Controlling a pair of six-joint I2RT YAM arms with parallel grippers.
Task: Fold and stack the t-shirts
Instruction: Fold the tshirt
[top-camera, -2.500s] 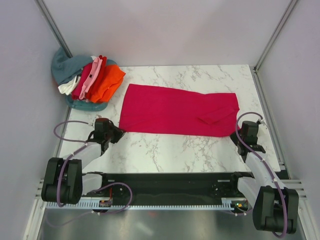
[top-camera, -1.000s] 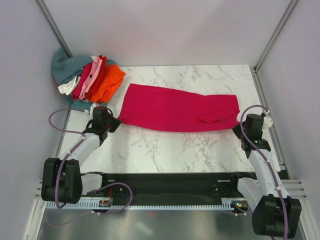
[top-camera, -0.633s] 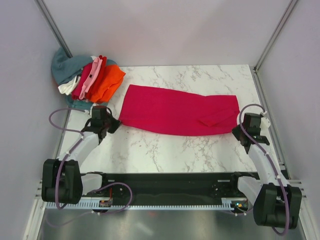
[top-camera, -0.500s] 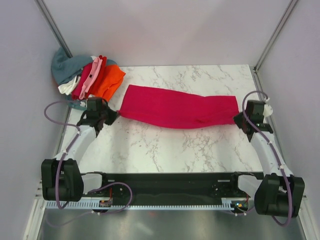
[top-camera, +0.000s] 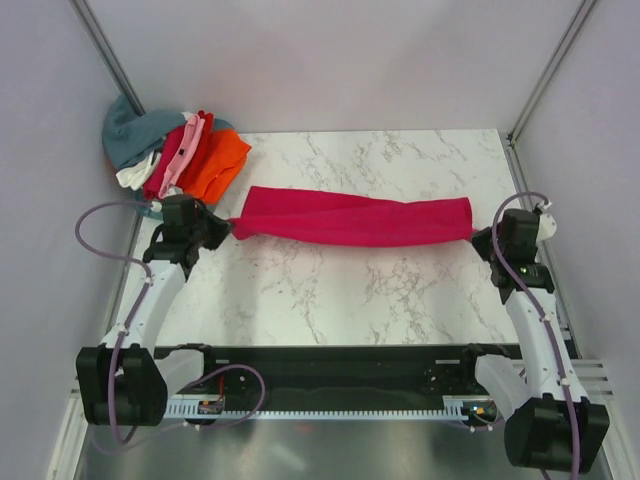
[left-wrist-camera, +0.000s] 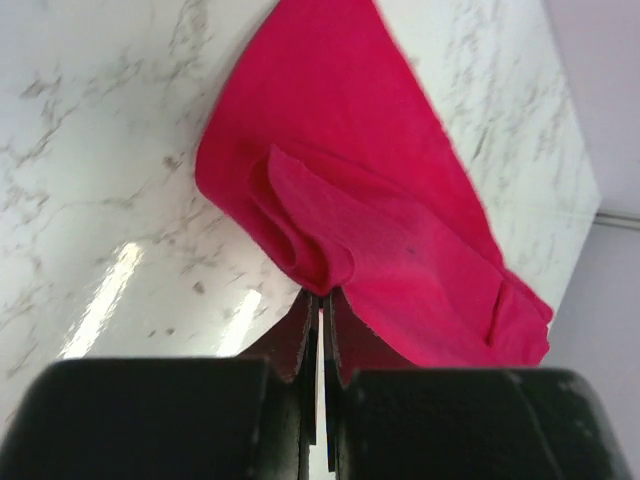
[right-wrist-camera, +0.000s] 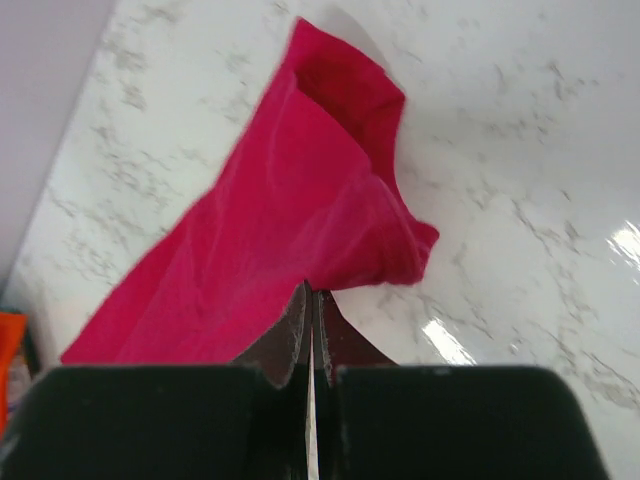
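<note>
A crimson-magenta t-shirt (top-camera: 350, 216) hangs stretched in a long band between my two grippers above the marble table (top-camera: 340, 300). My left gripper (top-camera: 226, 229) is shut on its left corner; the left wrist view shows the cloth (left-wrist-camera: 370, 230) pinched at the closed tips (left-wrist-camera: 321, 296). My right gripper (top-camera: 478, 234) is shut on its right corner; the right wrist view shows the cloth (right-wrist-camera: 290, 230) bunched at the closed tips (right-wrist-camera: 312, 292). No neck label shows.
A pile of other t-shirts, orange (top-camera: 222, 160), red, pink, white (top-camera: 133, 175) and teal-grey (top-camera: 135, 130), sits at the table's far left corner. Grey walls stand close on the left, the right and behind.
Both grippers have lifted and moved back and outward with the near corners. The shirt, which lay flat and wide, is now raised and pulled into a narrow stretched band.
</note>
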